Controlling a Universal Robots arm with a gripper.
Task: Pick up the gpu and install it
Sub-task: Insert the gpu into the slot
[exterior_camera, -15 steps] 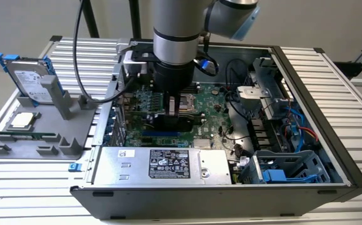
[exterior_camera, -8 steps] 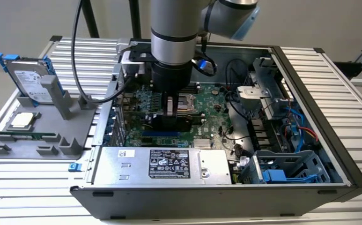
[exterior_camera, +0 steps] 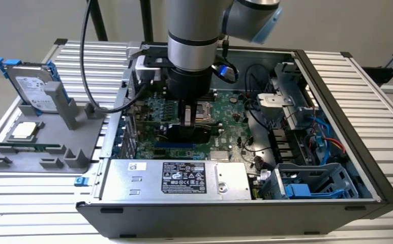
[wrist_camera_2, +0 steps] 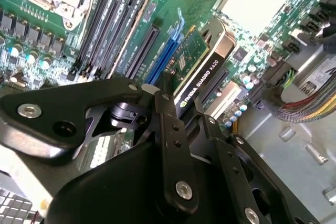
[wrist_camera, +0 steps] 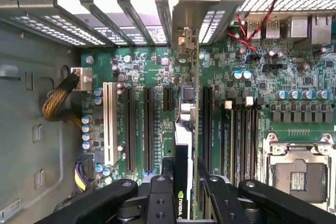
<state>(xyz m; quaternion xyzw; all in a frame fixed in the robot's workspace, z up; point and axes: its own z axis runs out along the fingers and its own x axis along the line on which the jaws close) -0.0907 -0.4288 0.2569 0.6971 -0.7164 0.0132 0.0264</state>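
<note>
The gpu [wrist_camera_2: 202, 72] is a green card with a black labelled cover. It stands on edge over the motherboard [wrist_camera: 142, 64], between the long black expansion slots [wrist_camera: 148, 129]. In the first wrist view the gpu [wrist_camera: 185, 129] is a thin blade, and its silver bracket [wrist_camera: 185, 40] reaches the case's rear slot openings. My gripper [wrist_camera: 185, 177] is shut on the card's upper edge, one black finger on each face. The second wrist view also has the gripper [wrist_camera_2: 178, 100] clamped on the card. In the exterior view my gripper [exterior_camera: 189, 119] is low inside the open computer case [exterior_camera: 359, 152]. Whether the card sits fully in a slot I cannot tell.
Left of the case in the exterior view, a grey fixture [exterior_camera: 74, 114] holds a silver hard drive with blue tabs [exterior_camera: 30, 86], a processor chip [exterior_camera: 25, 130] and a memory stick [exterior_camera: 27, 147]. The power supply [exterior_camera: 176, 178], drive cage [exterior_camera: 311, 185], cables [wrist_camera: 55, 103] and processor socket [wrist_camera: 296, 174] surround the card.
</note>
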